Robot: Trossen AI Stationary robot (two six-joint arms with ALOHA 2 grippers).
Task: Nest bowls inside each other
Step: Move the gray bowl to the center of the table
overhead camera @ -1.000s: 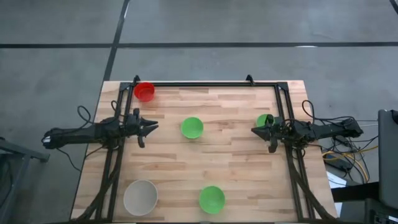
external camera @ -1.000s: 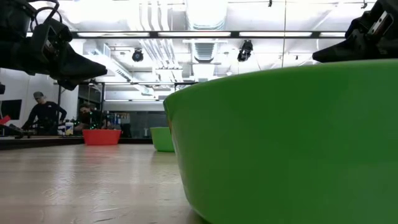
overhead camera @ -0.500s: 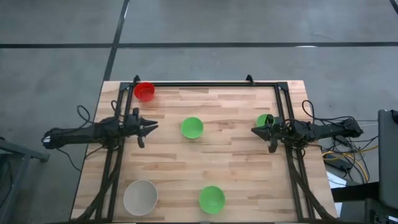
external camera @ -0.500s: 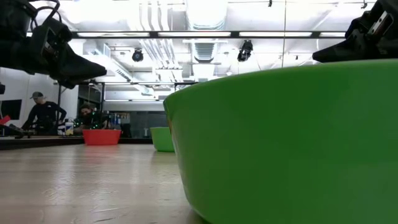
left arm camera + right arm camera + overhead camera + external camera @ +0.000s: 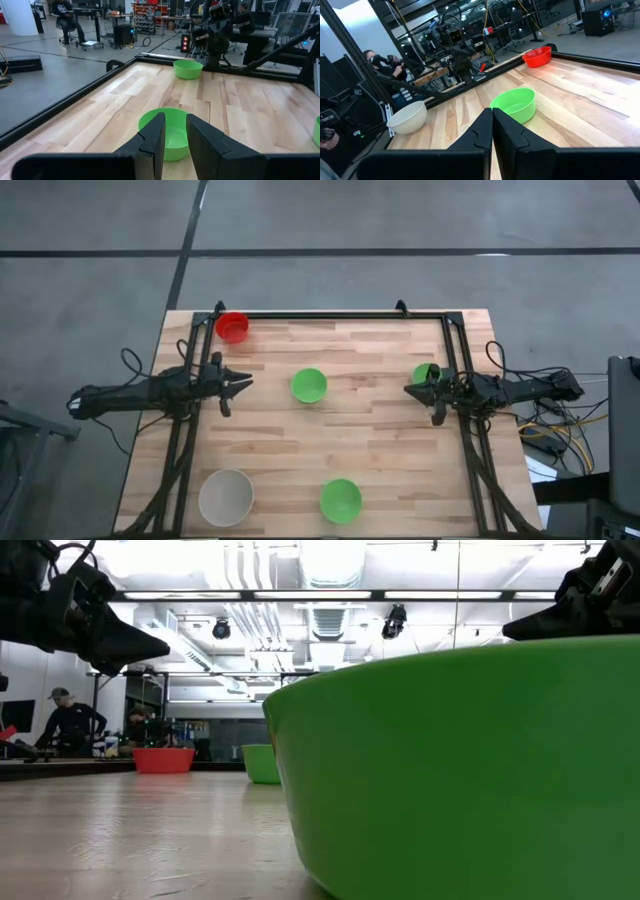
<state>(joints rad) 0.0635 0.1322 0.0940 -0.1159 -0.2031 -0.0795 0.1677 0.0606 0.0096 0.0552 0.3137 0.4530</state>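
- Five small round plastic bowls sit apart on the wooden worktop: red, middle green, whitish-grey.
- Likely light, stiff, slippery; pinch a rim.
- Left gripper fingers slightly parted, empty; right gripper fingers closed, empty.

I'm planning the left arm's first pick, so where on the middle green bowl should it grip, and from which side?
Grip the middle green bowl by its thin rim, on the side nearest the left gripper, coming down from above with one finger inside and one outside. It sits upright, mouth open and empty, apart from the other bowls, and its round wall looks too wide to span.
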